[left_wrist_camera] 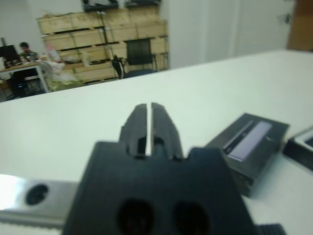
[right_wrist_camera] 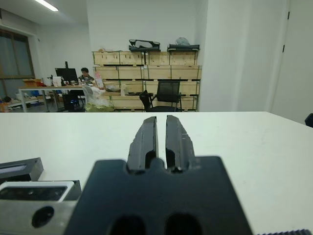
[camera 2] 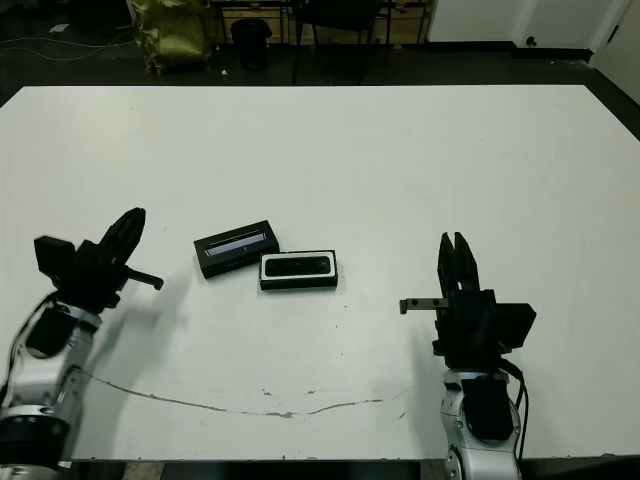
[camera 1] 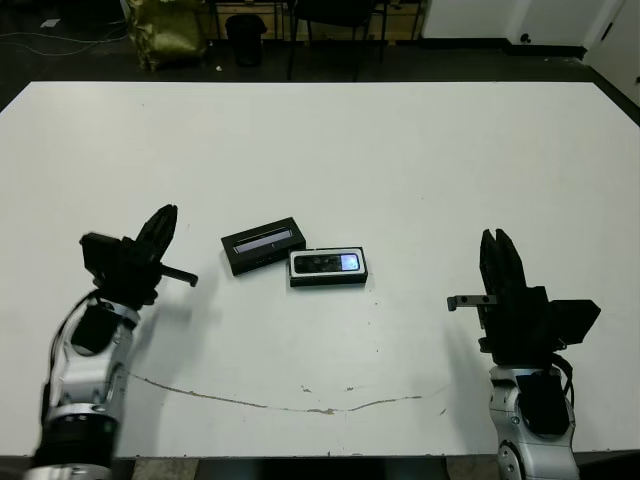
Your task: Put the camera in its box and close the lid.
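right wrist view and both eye views show the camera (right_wrist_camera: 32, 192) inside the box (right_wrist_camera: 68, 185).

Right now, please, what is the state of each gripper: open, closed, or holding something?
Left gripper: closed, holding nothing, beside the lid.
Right gripper: closed, holding nothing, away from the box.

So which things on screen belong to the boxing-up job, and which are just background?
Belongs to the job:
- camera, lying in the box
- box, white-lined, open on the table
- lid, on the table touching the box

Just there:
- white table
- chair, wooden crates and a seated person beyond the table
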You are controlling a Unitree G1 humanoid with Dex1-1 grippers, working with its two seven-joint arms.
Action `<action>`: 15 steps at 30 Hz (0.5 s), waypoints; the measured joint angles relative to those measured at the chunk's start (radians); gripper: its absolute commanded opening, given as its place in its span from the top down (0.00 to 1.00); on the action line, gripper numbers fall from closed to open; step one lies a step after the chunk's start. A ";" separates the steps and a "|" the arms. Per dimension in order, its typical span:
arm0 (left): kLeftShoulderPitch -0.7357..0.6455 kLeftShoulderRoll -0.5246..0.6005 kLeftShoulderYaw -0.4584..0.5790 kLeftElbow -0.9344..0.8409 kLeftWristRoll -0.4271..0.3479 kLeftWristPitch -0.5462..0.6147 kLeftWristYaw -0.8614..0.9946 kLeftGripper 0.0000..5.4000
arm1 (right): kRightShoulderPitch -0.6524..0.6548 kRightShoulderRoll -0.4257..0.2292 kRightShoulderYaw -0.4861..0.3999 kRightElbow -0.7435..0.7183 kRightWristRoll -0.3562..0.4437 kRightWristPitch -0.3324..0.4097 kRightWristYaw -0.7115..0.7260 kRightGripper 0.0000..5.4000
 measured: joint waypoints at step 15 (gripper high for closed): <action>-0.210 0.182 -0.034 0.270 -0.062 -0.050 -0.483 0.21 | 0.009 0.003 0.004 0.009 0.002 -0.018 -0.005 1.00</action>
